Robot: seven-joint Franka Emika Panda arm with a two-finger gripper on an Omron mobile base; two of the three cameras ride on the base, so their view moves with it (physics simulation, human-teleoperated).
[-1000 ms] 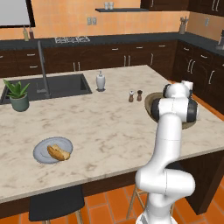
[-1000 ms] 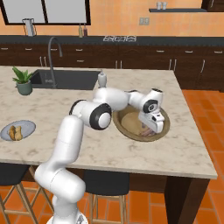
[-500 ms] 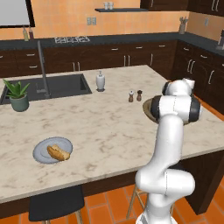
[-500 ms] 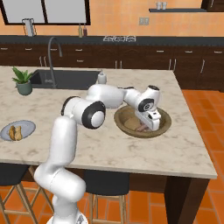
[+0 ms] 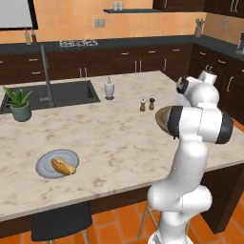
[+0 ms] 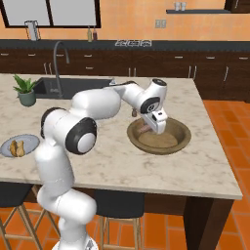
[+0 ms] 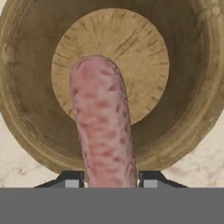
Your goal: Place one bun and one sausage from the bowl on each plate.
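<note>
Sausage: pinkish, mottled, gripped between the two fingertips of the tool; held above the edge of the bowl, its free end pointing away from the hand.
Tool: clenched on the sausage, over the bowl.
Bowl: tan, wood-like, near the right end of the marble surface.
Plate: pale grey-blue, at the surface's left front, well apart from the bowl.
Bun: golden-brown, lying on the plate.
</note>
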